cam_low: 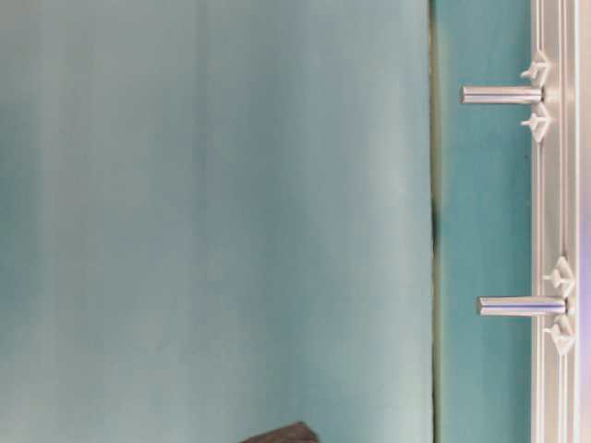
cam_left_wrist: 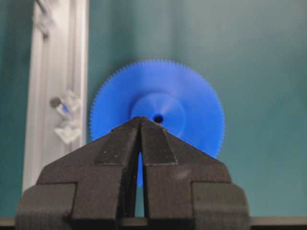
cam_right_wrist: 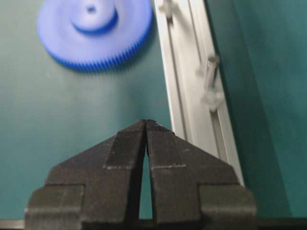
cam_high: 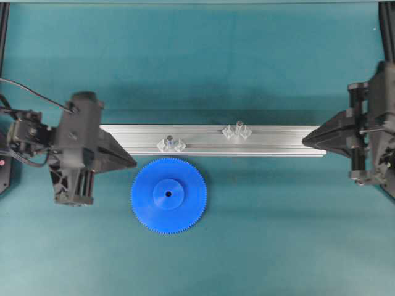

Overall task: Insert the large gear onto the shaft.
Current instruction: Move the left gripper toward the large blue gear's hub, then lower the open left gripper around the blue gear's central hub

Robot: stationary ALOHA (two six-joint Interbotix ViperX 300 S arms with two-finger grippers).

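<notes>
The large gear [cam_high: 185, 206], a bright-blue toothed disc with a raised hub, lies flat on the teal table just in front of the rail. It also shows in the left wrist view [cam_left_wrist: 192, 103] and the right wrist view [cam_right_wrist: 62, 36]. The shaft [cam_high: 238, 127], a pale-tipped pin on a clear mount, stands on the rail right of centre and shows blurred in the right wrist view [cam_right_wrist: 210, 72]. My left gripper [cam_high: 131, 163] is shut and empty, hovering just left of the gear, with its tips [cam_left_wrist: 140, 119] near the hub. My right gripper [cam_high: 306, 140] is shut and empty over the rail's right end [cam_right_wrist: 146, 121].
A silver aluminium rail [cam_high: 203, 148] runs across the table's middle. A second, darker-tipped pin [cam_high: 169, 142] on its own clear mount stands on the rail just behind the gear [cam_left_wrist: 57, 102]. The table-level view shows two pins [cam_low: 503, 94] [cam_low: 522, 305] on the rail.
</notes>
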